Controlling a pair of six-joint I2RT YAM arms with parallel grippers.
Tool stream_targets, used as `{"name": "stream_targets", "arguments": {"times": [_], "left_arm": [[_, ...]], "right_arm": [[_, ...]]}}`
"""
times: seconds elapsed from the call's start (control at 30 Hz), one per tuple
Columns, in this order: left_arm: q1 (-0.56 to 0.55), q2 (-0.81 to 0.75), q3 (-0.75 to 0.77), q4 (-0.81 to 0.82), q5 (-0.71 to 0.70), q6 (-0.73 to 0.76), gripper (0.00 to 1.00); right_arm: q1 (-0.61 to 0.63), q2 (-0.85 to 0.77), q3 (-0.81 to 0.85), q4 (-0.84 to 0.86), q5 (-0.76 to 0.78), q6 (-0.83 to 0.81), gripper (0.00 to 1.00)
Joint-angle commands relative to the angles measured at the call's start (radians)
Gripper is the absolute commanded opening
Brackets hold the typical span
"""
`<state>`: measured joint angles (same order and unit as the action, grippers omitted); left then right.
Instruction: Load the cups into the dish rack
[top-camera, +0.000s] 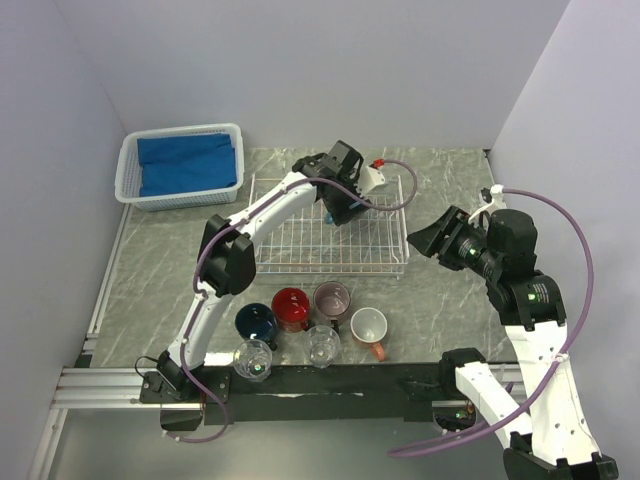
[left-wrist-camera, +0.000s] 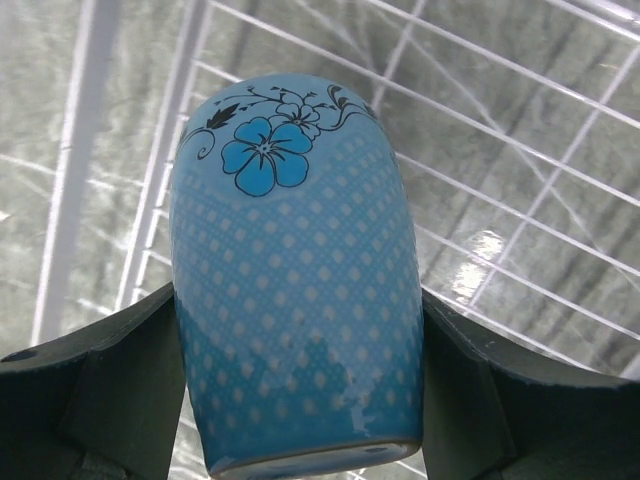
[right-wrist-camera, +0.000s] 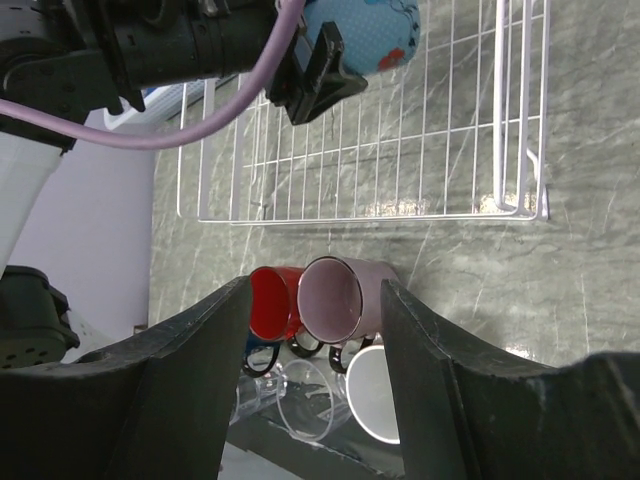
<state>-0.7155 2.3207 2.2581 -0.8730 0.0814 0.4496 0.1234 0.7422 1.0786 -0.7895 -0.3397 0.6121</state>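
My left gripper (top-camera: 338, 207) is shut on the light-blue flowered mug (left-wrist-camera: 295, 280) and holds it over the back middle of the white wire dish rack (top-camera: 330, 270); its fingers (left-wrist-camera: 130, 375) press both sides of the mug. The mug also shows in the right wrist view (right-wrist-camera: 365, 30). The navy (top-camera: 256, 321), red (top-camera: 291, 306), mauve (top-camera: 332, 298) and salmon-orange (top-camera: 369, 327) mugs and two clear glasses (top-camera: 253, 358) (top-camera: 323, 344) stand in front of the rack. My right gripper (top-camera: 425, 238) is open and empty, in the air right of the rack.
A white plastic basket (top-camera: 125, 180) with blue cloth sits at the back left. The rack's wires (left-wrist-camera: 520, 200) lie below the held mug. Grey walls close in the table on three sides.
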Motion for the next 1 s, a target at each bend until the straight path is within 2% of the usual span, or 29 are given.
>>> {"name": "stream_targets", "arguments": {"times": [0.0, 0.1, 0.2, 0.23, 0.33, 0.43, 0.47, 0.77, 0.97], "left_arm": [[-0.004, -0.021, 0.001, 0.081, 0.102, 0.008, 0.01], [-0.004, -0.023, -0.003, 0.092, 0.142, -0.009, 0.03], [-0.002, -0.029, -0.015, 0.106, 0.164, -0.019, 0.42], [-0.002, -0.030, -0.020, 0.112, 0.167, -0.023, 0.68], [0.004, -0.035, -0.022, 0.118, 0.170, -0.040, 0.91], [0.007, -0.038, -0.026, 0.117, 0.176, -0.040, 0.99], [0.007, -0.041, -0.031, 0.118, 0.175, -0.042, 0.97], [0.016, -0.049, 0.012, 0.123, 0.149, -0.083, 0.96], [0.054, -0.070, 0.075, 0.186, 0.161, -0.205, 0.96]], "right_arm": [[-0.007, -0.017, 0.014, 0.003, 0.019, 0.012, 0.61], [-0.007, -0.023, 0.007, -0.002, 0.024, 0.015, 0.61], [-0.007, -0.029, 0.001, -0.001, 0.024, 0.023, 0.61], [-0.008, -0.033, -0.002, -0.001, 0.025, 0.026, 0.61], [-0.005, -0.040, -0.003, 0.004, 0.027, 0.037, 0.61], [-0.007, -0.044, -0.003, 0.003, 0.031, 0.040, 0.61], [-0.007, -0.046, -0.005, 0.003, 0.034, 0.040, 0.61], [-0.007, -0.058, -0.028, 0.016, 0.027, 0.046, 0.60], [-0.007, -0.050, -0.022, 0.012, 0.034, 0.034, 0.60]]}}
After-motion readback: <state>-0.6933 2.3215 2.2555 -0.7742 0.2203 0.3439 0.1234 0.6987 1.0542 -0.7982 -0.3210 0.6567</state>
